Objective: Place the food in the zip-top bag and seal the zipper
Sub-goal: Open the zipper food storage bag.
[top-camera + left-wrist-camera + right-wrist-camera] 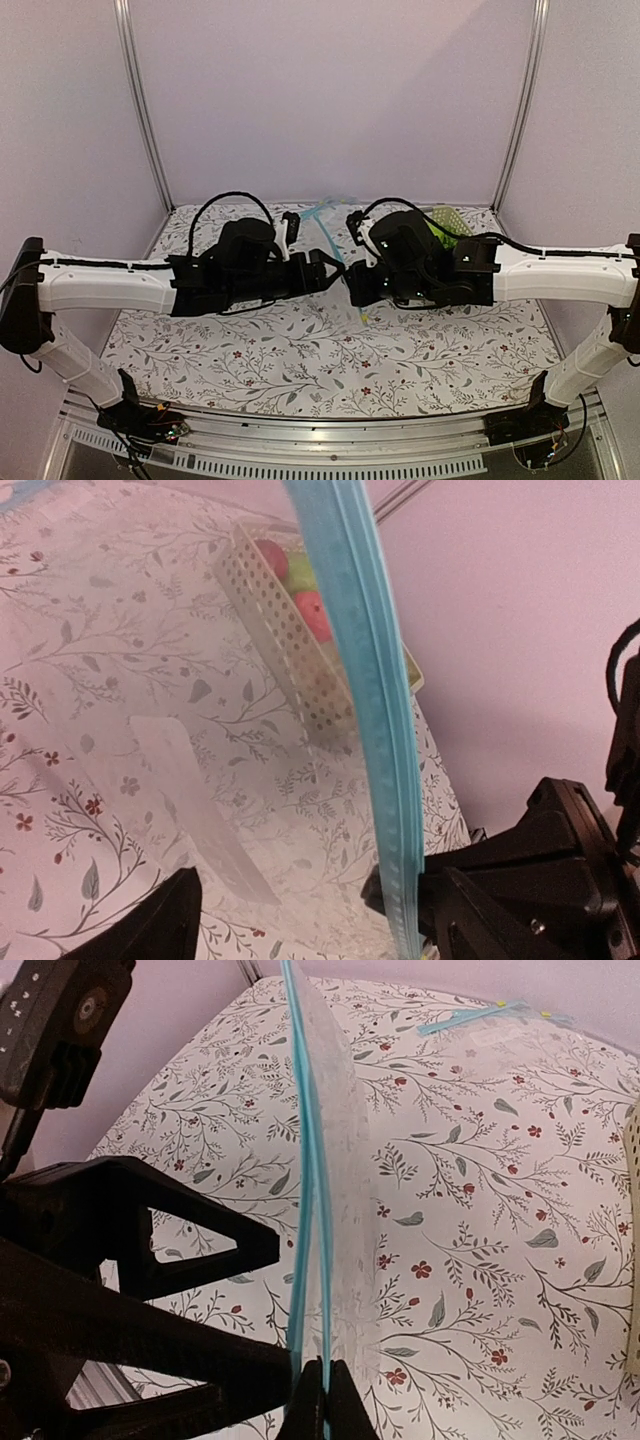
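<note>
The clear zip-top bag (345, 1160) hangs upright between my two grippers above the flowered table. Its light blue zipper (305, 1160) runs up the middle of the right wrist view and also crosses the left wrist view (370, 680). My right gripper (325, 1405) is shut on the zipper partway along. My left gripper (322, 270) is open, with one finger (160, 925) well left of the strip and its tips beside the strip. A round red fruit (268, 555) and an orange-red piece (315, 615) lie in a white basket (275, 630). The cucumber is out of view.
The white perforated basket (447, 215) stands at the back right and also holds a bright green piece (298, 572). A second blue strip with yellow ends (480, 1015) lies on the table at the back (320, 208). Metal posts and walls enclose the table.
</note>
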Motion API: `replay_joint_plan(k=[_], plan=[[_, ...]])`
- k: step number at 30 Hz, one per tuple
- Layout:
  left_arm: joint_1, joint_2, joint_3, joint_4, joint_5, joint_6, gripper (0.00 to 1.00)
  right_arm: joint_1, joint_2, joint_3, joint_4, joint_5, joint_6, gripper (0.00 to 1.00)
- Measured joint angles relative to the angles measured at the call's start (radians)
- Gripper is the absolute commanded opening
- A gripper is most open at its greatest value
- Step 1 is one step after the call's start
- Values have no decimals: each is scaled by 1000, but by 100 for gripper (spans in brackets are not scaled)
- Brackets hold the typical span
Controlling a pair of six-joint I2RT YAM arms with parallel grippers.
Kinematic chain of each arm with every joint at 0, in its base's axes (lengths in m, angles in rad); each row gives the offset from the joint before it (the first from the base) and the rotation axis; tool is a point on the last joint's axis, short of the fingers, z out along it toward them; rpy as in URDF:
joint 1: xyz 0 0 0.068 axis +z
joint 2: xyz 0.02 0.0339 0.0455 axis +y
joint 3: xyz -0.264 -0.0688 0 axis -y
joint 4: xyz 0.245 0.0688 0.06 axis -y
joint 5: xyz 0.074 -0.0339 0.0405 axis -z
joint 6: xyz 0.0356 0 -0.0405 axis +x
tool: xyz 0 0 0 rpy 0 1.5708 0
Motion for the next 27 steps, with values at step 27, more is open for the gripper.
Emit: replay_joint_plan(k=[27], plan=[[14,8,6,-24,-21,15,58,63,61,52,-51,99,-56,0]])
